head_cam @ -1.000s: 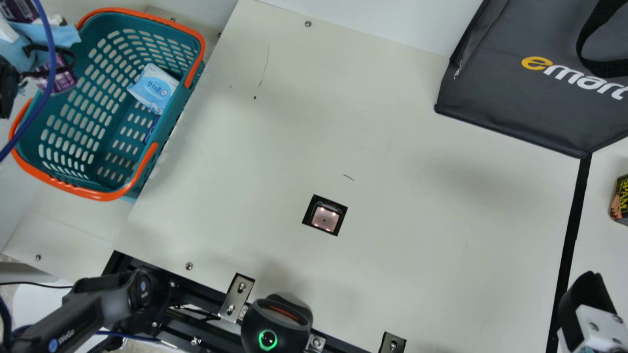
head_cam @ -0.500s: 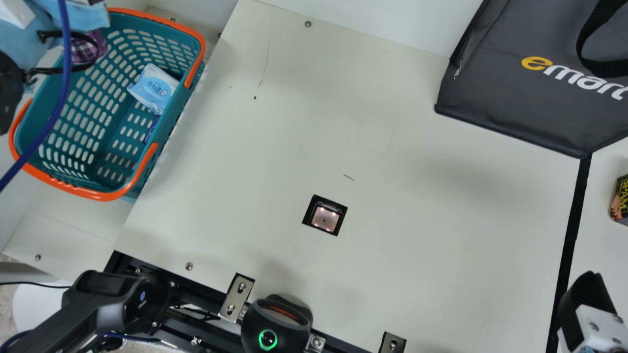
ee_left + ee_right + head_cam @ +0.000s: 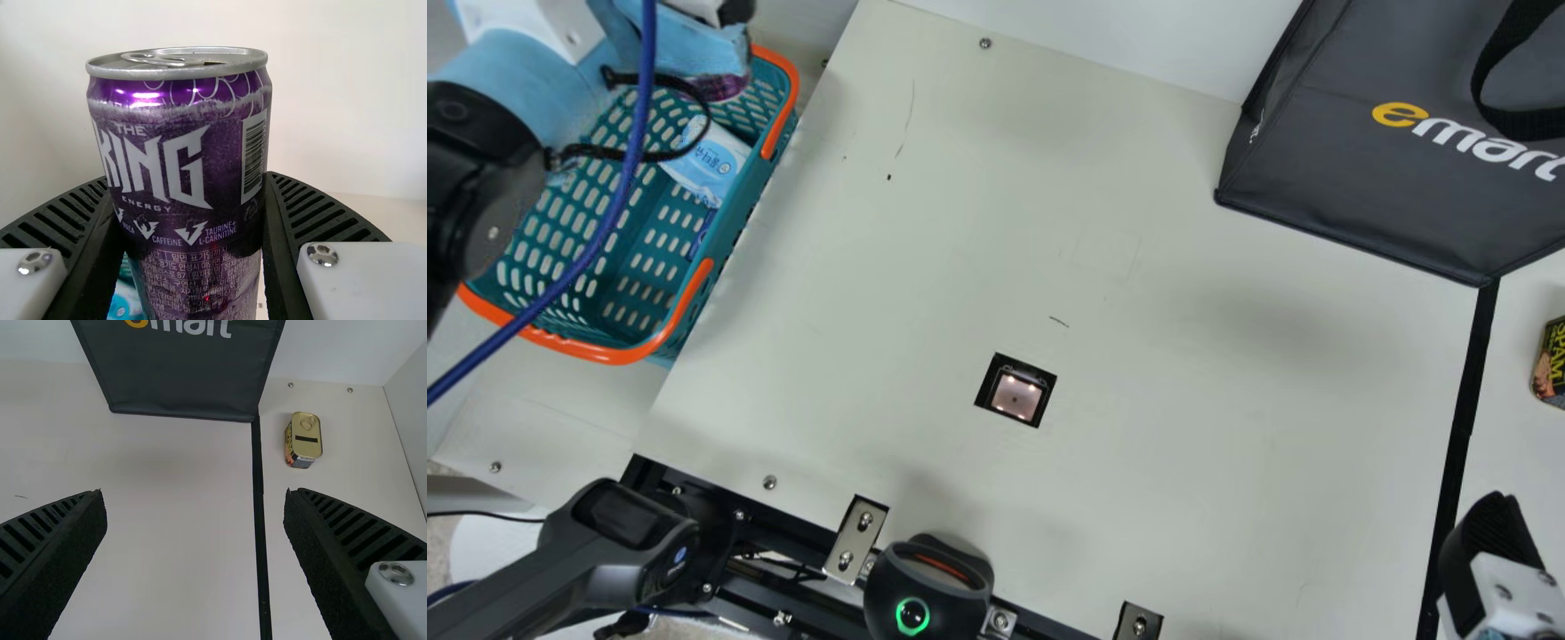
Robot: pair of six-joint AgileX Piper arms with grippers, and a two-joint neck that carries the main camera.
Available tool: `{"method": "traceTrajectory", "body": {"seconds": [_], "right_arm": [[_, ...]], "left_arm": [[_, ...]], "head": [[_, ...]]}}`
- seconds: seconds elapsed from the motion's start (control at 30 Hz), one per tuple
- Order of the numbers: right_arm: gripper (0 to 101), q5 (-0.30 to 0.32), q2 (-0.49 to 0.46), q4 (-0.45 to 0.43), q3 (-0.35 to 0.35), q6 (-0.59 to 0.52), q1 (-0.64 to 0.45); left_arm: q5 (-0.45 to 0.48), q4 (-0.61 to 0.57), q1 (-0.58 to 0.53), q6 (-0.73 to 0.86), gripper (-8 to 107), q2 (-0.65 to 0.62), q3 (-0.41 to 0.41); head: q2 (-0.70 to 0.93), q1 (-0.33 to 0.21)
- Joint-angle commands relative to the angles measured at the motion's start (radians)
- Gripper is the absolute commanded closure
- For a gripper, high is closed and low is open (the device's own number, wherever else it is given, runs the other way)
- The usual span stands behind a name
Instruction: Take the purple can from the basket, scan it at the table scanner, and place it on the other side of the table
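Observation:
My left gripper (image 3: 734,11) is over the far part of the teal basket (image 3: 618,357), partly hidden by light blue covering. Just beneath it shows the purple can (image 3: 722,86). In the left wrist view the can (image 3: 187,153) stands upright between the two ribbed fingers of my left gripper (image 3: 190,183), which press on its sides; its barcode faces the camera near one finger. The table scanner (image 3: 1016,397) glows in its square opening. My right gripper (image 3: 1489,542) is at the table's near right; in the right wrist view, the right gripper (image 3: 195,495) is open and holds nothing.
A blue-white pack (image 3: 716,164) lies in the basket. The dark bag (image 3: 1369,160) stands at the far right, and a black tape line (image 3: 1463,418) runs down from it. Beyond the tape is a SPAM tin (image 3: 1552,364). A black device with a green ring (image 3: 913,613) sits at the near edge.
The left arm has swung rightward and slightly toward the far side over the basket, carrying the purple can. The right arm has stayed still.

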Motion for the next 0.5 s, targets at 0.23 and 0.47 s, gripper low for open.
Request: {"method": "traceTrajectory", "body": {"seconds": [0.23, 0.47], "right_arm": [[6, 0.0, 0.0, 0.0, 0.0, 0.0, 0.0], [6, 0.0, 0.0, 0.0, 0.0, 0.0, 0.0]], "left_arm": [[-0.068, -0.101, -0.055, 0.066, 107, -0.006, 0.043], [-0.138, -0.164, -0.048, 0.105, 107, -0.015, 0.132]], "head": [[0.002, -0.029], [0.002, -0.029]]}}
